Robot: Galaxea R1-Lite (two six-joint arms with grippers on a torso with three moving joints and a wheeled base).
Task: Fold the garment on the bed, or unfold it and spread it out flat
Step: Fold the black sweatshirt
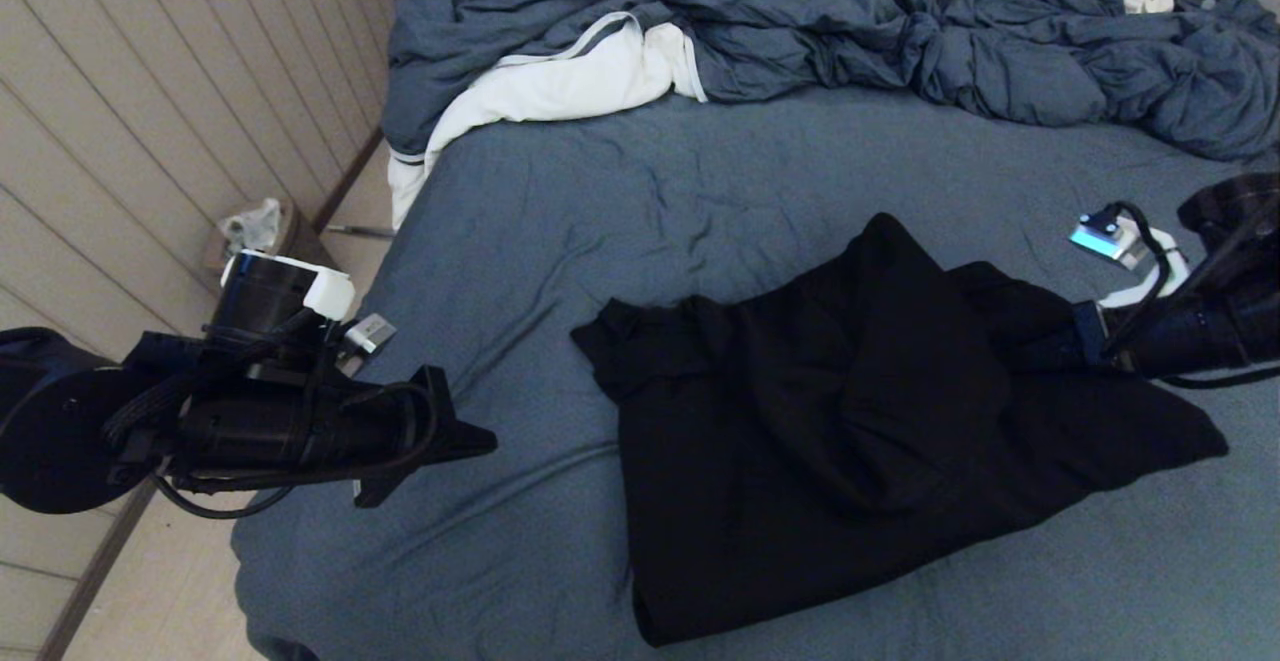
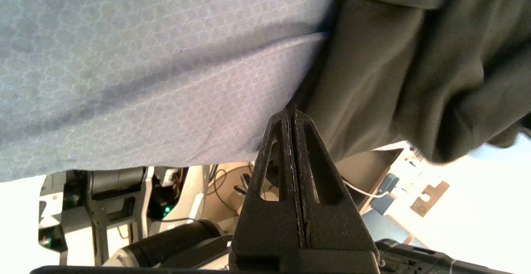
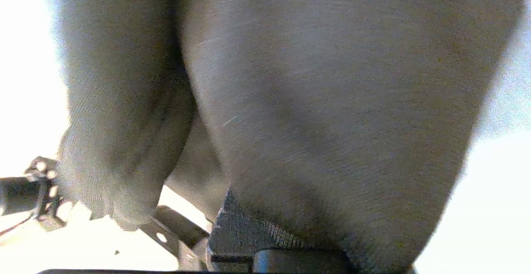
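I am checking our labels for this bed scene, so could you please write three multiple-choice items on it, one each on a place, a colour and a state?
1. Where does the hoodie lie?
A. on the bare sheet of the bed, nearer than the comforter
B. on the floor
C. on top of the comforter

2. What colour is the cloth that shows under the comforter's edge?
A. red
B. white
C. green

3. How does the left tool stand?
A. wide open
B. shut on the hoodie
C. shut, holding nothing

Key: 1 A, the head view shows it on the sheet in front of the comforter. 2 B, white folds show there. 3 C, the left wrist view shows its fingers pressed together with nothing between them.
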